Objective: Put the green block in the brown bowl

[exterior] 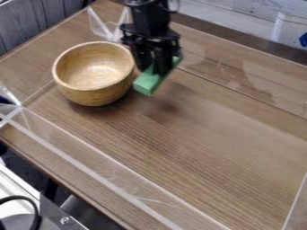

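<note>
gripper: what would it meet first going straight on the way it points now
Probably the wooden tabletop, just beyond the green block in its grip; height above it is hard to judge.

Desk (198,144): wood, brown, grain visible, fills most of my view. Clear strip (90,163), see-through, runs slantwise over the near left part of the desk. Small clear pointed item (108,27) at the far left, standing on the desk, outline only, can't tell what. Dark ridged thing (21,20) in the top left corner, past the desk edge. Whitish object (288,32) at the far right edge, blue marking (302,40) on it, cut off by my view, too small to read.
</note>
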Motion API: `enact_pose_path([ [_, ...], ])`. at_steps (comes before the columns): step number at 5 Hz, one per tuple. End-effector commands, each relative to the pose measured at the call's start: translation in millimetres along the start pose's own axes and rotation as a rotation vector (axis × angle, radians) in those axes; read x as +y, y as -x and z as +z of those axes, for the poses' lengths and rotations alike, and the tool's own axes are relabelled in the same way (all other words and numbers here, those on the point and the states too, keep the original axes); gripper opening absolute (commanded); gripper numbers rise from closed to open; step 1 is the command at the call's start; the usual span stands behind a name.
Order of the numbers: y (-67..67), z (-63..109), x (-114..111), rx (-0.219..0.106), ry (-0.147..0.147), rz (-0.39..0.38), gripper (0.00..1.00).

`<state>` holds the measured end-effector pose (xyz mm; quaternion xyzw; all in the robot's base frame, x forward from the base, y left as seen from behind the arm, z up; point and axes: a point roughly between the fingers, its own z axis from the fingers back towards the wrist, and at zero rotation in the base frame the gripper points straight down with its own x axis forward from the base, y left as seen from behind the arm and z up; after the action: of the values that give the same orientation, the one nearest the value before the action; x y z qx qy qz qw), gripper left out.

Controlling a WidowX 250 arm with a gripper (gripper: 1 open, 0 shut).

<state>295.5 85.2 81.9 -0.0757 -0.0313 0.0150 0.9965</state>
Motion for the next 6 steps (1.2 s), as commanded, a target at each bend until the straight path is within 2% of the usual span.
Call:
enact_pose_path([
  [1,-13.4,28.7,31.5,-0.088,-0.043,0.022,0.00],
  [2,-14.9,31.4,53.9,-0.089,-0.055,0.055,0.00],
  [6,-9.0,17.6,106.1,-0.071,-0.090,0.108,0.00],
])
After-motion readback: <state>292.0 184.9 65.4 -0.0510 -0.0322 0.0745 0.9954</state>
